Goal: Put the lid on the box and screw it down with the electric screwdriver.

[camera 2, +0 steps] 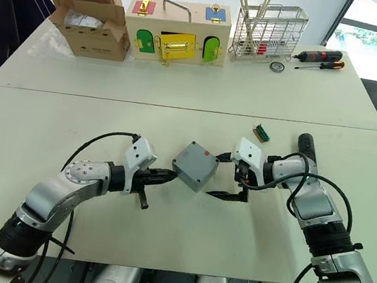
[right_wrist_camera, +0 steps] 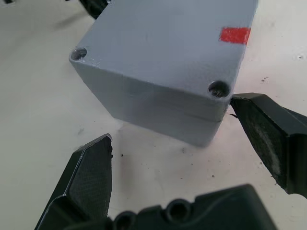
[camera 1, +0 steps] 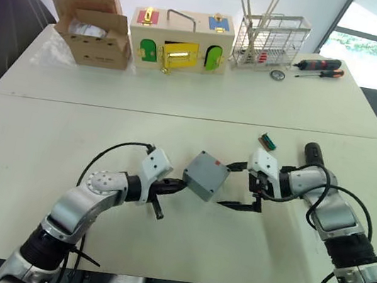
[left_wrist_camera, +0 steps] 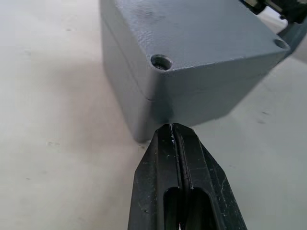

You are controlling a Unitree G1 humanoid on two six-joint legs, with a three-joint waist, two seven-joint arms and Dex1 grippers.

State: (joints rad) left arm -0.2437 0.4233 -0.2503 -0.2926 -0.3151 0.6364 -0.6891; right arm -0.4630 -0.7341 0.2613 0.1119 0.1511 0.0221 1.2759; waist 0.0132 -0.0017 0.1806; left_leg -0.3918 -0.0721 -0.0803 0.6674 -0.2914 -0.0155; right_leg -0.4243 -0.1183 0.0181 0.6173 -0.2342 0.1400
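Far edge of the white table (camera 1: 46,133) is carrying the clutter: an open brown cardboard carton (camera 1: 90,15), a pale wooden latch box with coloured doors (camera 1: 180,41), a white wire rack holding thin sticks (camera 1: 271,34), and two slim red-and-black hand screwdrivers (camera 1: 319,67) lying at the far right corner. All of these are sitting well apart from the work area. A small green-and-brown component (camera 1: 267,140) is lying just beyond the right gripper. A thick black cylindrical electric screwdriver (camera 1: 313,155) is resting on the table beside the right forearm, partly hidden by it.

Near half of the table is lying bare on the left side and along the front edge, leaving room around both arms. A seam is running across the table between the clutter and the work area.

The small square grey plastic box (camera 1: 207,175) is sitting mid-table between the two grippers, with the flat grey lid (right_wrist_camera: 168,43) resting on top; a thin seam is showing below the lid rim. Empty corner holes are showing, and a red patch is sitting near one edge.

Left gripper (left_wrist_camera: 173,132): fingers pressed together, holding nothing, tips pointing at a lower corner of the box, touching or nearly so. Right gripper (right_wrist_camera: 170,120): fingers spread wide, holding nothing, one fingertip (right_wrist_camera: 240,103) sitting right at a lid corner, the other lying clear on the table.
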